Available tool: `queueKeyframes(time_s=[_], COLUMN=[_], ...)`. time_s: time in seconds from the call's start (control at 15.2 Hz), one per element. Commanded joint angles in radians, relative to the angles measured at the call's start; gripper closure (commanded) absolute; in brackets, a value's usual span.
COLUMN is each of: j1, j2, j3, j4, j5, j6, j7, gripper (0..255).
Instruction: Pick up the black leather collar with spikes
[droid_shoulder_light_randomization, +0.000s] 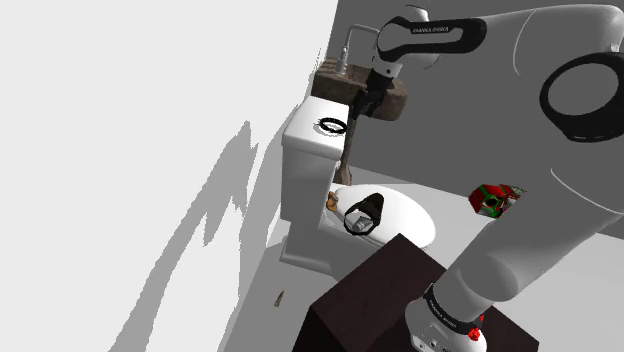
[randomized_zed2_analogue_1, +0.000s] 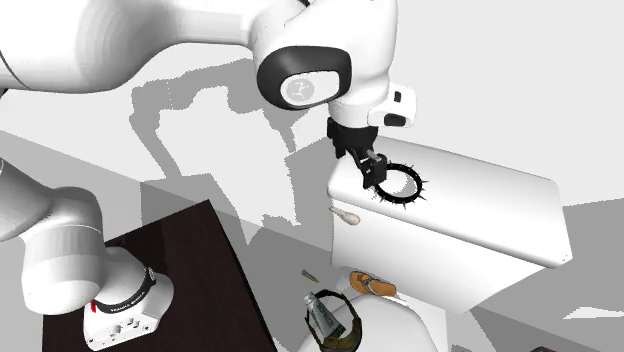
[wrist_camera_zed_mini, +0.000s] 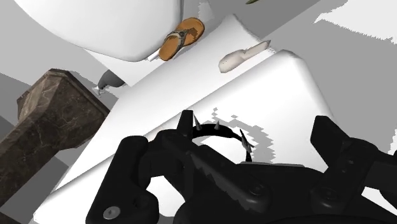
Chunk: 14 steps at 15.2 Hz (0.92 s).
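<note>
A black ring-shaped collar with short spikes (randomized_zed2_analogue_1: 402, 186) lies flat on the white toilet tank lid (randomized_zed2_analogue_1: 490, 205). In the shoulder view the collar (droid_shoulder_light_randomization: 333, 125) sits at the lid's (droid_shoulder_light_randomization: 305, 128) right end. My black gripper (randomized_zed2_analogue_1: 371, 172) is down at the collar's rim on the side nearest the arm, just above the lid. In the wrist view the gripper (wrist_camera_zed_mini: 254, 127) is open, its fingers wide apart. An arc of the collar (wrist_camera_zed_mini: 219, 131) runs from one finger into the gap, and the rest is hidden by the hand. Nothing is clasped.
Below the tank, the toilet's closed seat lid (droid_shoulder_light_randomization: 415, 225) carries a black bag (droid_shoulder_light_randomization: 362, 212) and a tan sandal (randomized_zed2_analogue_1: 370, 284). A flush lever (randomized_zed2_analogue_1: 345, 214) sticks out of the tank front. A dark stone block (droid_shoulder_light_randomization: 392, 97) stands behind the tank, and a red-green box (droid_shoulder_light_randomization: 497, 199) lies on the floor.
</note>
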Motion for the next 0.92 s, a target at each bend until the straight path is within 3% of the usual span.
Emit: queueKeyframes(time_s=[0.0, 0.59, 0.86], j1=[-0.007, -0.083, -0.083], j2=[0.086, 0.46, 0.466], j3=[-0.014, -0.035, -0.033], j4=[0.079, 0.476, 0.444], j5=[0.023, 0.133, 0.136], j6=[0.005, -0.026, 0.012], j7=[-0.024, -0.101, -0.106], gripper=[0, 0, 0])
